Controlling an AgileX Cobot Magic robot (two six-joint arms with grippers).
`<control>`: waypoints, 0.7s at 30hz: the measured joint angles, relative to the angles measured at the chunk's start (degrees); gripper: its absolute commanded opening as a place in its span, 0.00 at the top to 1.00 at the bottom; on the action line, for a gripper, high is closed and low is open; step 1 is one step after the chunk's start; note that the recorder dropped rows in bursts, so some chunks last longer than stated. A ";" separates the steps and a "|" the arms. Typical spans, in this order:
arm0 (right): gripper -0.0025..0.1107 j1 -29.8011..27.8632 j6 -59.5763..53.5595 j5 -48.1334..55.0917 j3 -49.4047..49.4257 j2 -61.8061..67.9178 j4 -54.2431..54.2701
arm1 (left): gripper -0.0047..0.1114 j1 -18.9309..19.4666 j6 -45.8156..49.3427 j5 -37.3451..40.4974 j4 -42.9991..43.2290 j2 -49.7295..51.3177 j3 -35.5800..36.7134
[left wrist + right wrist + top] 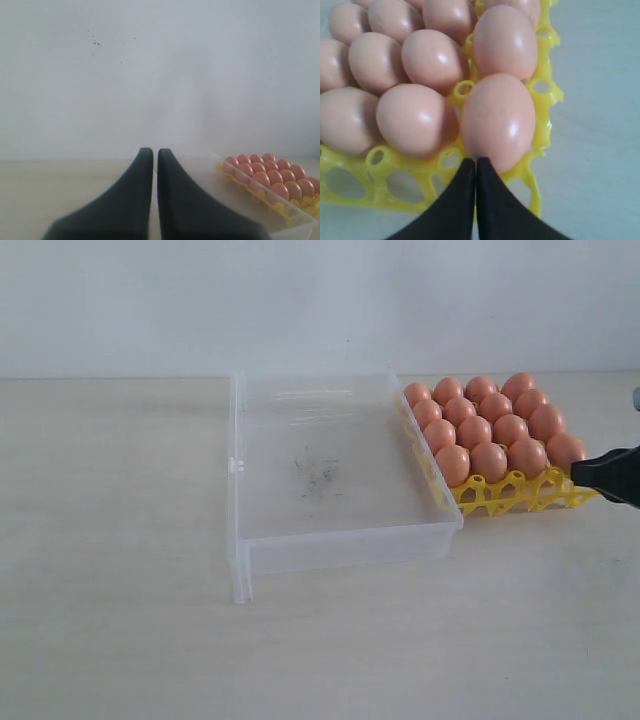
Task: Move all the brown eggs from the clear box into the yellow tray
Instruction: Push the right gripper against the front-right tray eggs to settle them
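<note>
Since the clear box (pixel 340 502) lies bare on the bench (pixel 120 540), the task looks unfinished: the brown eggs (pixel 490 430) all sit in the yellow tray (pixel 500 496) beside it. The left pincer (pixel 155 155) and right pincer (pixel 476 165) are clenched, grasping nothing.

I log the brown eggs (pixel 490 425) packed in rows in the yellow tray (pixel 512 496). The clear box (pixel 330 540) lies flat just beside it, dark scuffs on its floor.

The pale table (pixel 120 620) carries the clear box (pixel 340 545) beside the yellow tray (pixel 510 496).
</note>
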 measured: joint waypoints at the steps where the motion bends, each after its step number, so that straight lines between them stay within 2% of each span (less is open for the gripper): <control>1: 0.98 0.00 -0.10 0.12 0.00 -0.01 0.15 | 0.93 0.00 0.00 0.00 0.00 0.00 0.00; 8: 0.98 0.10 -1.61 -7.86 0.00 -1.02 0.53 | 0.93 0.00 0.00 0.00 0.00 0.00 0.00; 13: 0.98 0.10 -5.43 -1.14 0.00 -0.85 5.30 | 0.93 0.00 0.00 0.00 0.00 0.00 0.00; 21: 0.98 0.10 -7.32 0.40 0.00 -0.01 7.82 | 0.93 0.00 0.00 0.00 0.00 0.00 0.00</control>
